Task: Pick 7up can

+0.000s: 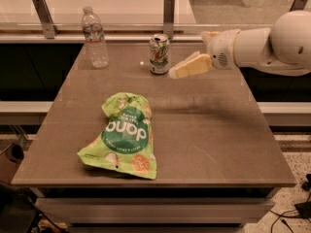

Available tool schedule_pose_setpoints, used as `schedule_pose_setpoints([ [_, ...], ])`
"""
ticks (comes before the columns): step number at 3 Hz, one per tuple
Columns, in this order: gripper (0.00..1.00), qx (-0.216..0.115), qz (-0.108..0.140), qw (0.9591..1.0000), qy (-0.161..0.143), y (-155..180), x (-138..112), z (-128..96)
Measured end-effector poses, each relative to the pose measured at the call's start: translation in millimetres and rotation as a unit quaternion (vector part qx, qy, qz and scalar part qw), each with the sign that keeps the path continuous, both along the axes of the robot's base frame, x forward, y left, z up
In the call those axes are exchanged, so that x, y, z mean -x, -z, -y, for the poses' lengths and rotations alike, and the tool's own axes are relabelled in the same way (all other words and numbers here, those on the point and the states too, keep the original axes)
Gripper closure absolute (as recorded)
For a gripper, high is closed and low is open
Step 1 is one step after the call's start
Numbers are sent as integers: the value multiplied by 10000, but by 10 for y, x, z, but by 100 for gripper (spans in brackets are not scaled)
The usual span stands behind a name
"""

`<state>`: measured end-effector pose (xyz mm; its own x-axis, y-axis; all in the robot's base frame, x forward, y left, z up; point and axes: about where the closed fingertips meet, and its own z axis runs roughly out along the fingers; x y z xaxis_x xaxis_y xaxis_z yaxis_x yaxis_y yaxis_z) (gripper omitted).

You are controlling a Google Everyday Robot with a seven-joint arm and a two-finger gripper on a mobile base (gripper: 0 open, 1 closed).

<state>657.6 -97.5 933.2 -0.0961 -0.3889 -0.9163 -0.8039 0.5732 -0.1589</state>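
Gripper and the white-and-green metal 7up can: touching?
Cannot tell. In the camera view the cream gripper lies right beside the 7up can; neither gap nor contact shows plainly.

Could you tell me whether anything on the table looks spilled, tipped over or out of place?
Nothing stands out. On the table, the 7up can and water bottle stand upright at the back, the green snack bag lies flat nearer the front, and the gripper hovers beside the can.
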Motion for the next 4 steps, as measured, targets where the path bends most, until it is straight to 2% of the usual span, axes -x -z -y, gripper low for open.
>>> schedule_pose_setpoints([
  [2,0,-529,-104,9984,-183,225,-515,-340],
  [4,0,-972,-134,9946,-352,292,-990,-581],
])
